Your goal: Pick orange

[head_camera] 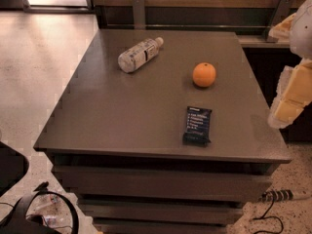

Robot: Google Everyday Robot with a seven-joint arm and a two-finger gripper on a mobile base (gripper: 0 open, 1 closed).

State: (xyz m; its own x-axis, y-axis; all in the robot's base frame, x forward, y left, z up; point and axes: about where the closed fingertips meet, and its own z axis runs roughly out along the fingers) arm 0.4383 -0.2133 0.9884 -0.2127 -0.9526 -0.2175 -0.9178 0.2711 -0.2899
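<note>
The orange [204, 74] is a small round bright-orange fruit with a dark stem dimple on top. It sits on the grey-brown table [122, 111], right of the middle toward the back. My gripper [282, 115] shows as white and pale-yellow parts at the right edge of the camera view, beyond the table's right edge. It is to the right of the orange and nearer the front, well apart from it and touching nothing on the table.
A clear plastic bottle [139, 55] lies on its side at the back left of the table. A dark snack bar wrapper [198, 125] lies in front of the orange. Cables [273, 213] lie on the floor at the lower right. A wall rail runs behind the table.
</note>
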